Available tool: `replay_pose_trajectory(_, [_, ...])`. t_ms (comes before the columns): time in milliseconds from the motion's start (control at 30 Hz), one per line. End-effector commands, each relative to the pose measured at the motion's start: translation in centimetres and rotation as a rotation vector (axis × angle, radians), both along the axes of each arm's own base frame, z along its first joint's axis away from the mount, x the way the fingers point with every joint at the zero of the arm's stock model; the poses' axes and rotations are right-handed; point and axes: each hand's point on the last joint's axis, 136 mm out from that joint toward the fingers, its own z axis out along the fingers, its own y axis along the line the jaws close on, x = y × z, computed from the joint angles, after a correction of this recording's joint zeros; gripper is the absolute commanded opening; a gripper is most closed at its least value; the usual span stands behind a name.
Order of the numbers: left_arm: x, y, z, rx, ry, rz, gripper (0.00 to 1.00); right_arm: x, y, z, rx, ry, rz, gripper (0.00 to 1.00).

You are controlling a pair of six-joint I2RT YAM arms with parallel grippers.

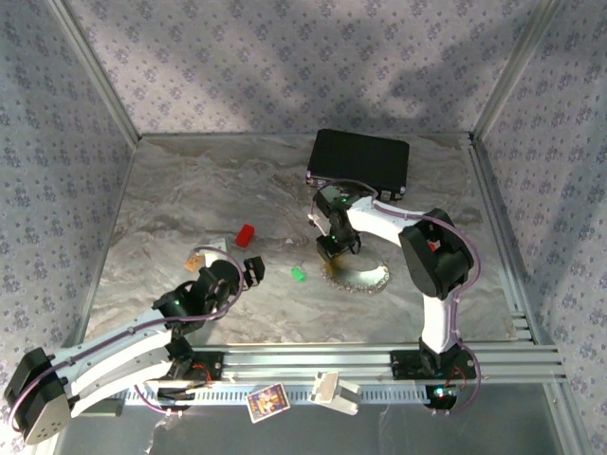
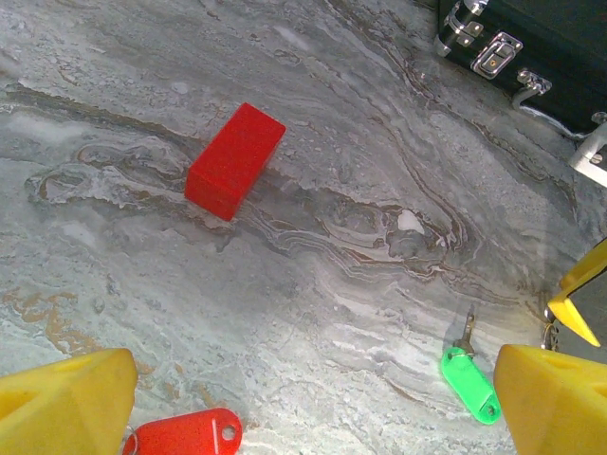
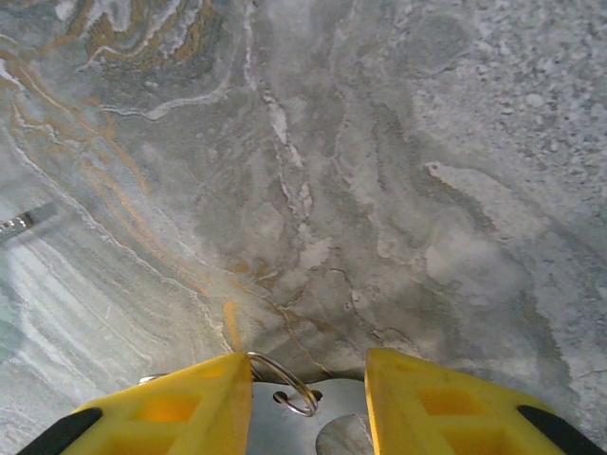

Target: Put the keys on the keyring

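Clearly nothing's threaded yet. On the tabletop point(image 1: 190, 190), the keyring point(image 1: 370, 279) lies centre-right beneath the right end effector point(image 1: 334, 248), whose grip I can't judge. The left end effector point(image 2: 308, 403) gapes wide over the loose red key point(image 2: 185, 436) and green key point(image 2: 469, 382), bottom of frame.

Top view: keyring point(image 1: 368, 279), well right of the red block point(image 1: 246, 234), partly covered by the right gripper point(image 1: 334, 254) at the end nearer the block. Green key point(image 1: 298, 274), between them, too small for me to make out its shaft.

Left wrist: red key point(image 2: 185, 436), on the near side of the block, cut by the bottom edge, shaft behind a finger point(image 2: 66, 398) of the left gripper point(image 2: 313, 368). Black case point(image 2: 541, 38), far right of the block, cropped.

Right wrist: keyring cut off below; I cannot tell if the jaws grip it.
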Motion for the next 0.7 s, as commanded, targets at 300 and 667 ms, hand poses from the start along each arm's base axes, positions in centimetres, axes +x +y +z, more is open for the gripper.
replay_pose_trajectory(300, [0.16, -0.50, 0.84, -0.032, -0.008, 0.000, 0.96, -1.26, 0.73, 0.09, 0.033, 0.060, 0.056, 0.28])
replay_pose_trajectory(667, [0.17, -0.45, 0.81, -0.031, -0.007, 0.003, 0.96, -1.16, 0.03, 0.30, 0.001, 0.050, 0.059, 0.15])
